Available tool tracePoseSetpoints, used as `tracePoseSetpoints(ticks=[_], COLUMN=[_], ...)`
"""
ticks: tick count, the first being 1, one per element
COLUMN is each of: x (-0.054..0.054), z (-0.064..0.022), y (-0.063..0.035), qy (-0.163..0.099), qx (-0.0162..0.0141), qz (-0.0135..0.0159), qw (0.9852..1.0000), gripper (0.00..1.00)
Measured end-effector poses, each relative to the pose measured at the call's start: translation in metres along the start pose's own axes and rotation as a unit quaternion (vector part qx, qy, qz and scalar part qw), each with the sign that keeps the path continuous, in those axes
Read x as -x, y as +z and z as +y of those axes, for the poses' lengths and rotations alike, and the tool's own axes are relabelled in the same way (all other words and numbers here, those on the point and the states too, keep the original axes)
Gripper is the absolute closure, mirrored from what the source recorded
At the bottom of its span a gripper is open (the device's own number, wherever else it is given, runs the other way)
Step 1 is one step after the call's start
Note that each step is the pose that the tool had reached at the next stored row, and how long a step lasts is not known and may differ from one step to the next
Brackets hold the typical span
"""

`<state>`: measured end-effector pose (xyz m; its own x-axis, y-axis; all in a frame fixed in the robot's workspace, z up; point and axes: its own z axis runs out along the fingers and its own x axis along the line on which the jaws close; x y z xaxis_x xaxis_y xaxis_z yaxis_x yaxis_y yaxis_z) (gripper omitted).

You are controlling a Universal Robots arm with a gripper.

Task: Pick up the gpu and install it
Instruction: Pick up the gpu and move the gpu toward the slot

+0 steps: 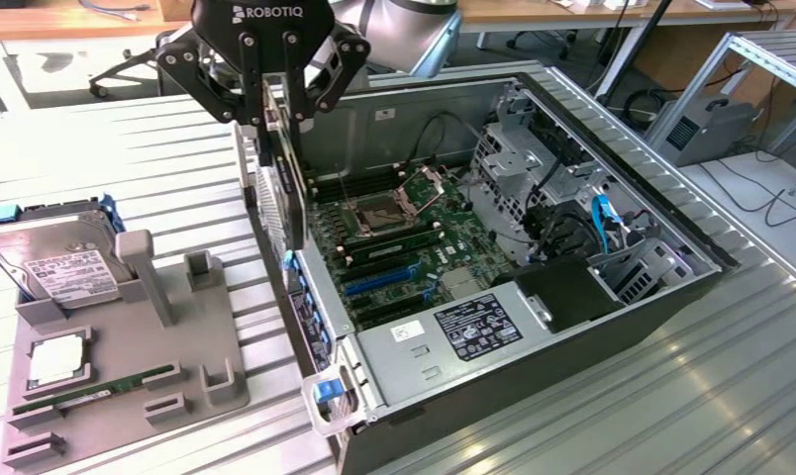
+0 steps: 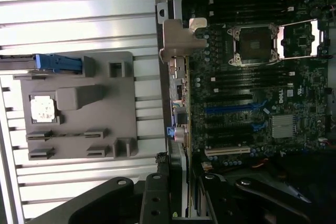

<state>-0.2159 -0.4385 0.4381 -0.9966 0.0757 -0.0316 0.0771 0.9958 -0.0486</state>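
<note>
Black gripper (image 1: 274, 117) marked ROBOTIQ, jointed fingers (image 1: 203, 79), silver-grey arm (image 1: 405, 35)

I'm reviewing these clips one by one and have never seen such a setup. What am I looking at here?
This is one robot arm with a fingered hand. One picture comes from a camera off the arm; the other from a camera on its wrist, looking past the hand. The hand is shut on a graphics card, held upright over the edge of an open computer case, not yet in a slot of the circuit board. On the slatted metal table, at the exterior view's left, a grey tray holds a hard drive, a processor chip and a memory stick.
</note>
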Motion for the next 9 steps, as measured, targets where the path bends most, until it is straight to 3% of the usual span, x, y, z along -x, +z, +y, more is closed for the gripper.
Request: tracePoseSetpoints(ticks=[9], x=[0.0032], z=[0.0002], y=[0.0001], qy=[0.0], qx=[0.0], qz=[0.0], qw=[1.0], gripper=[0.73])
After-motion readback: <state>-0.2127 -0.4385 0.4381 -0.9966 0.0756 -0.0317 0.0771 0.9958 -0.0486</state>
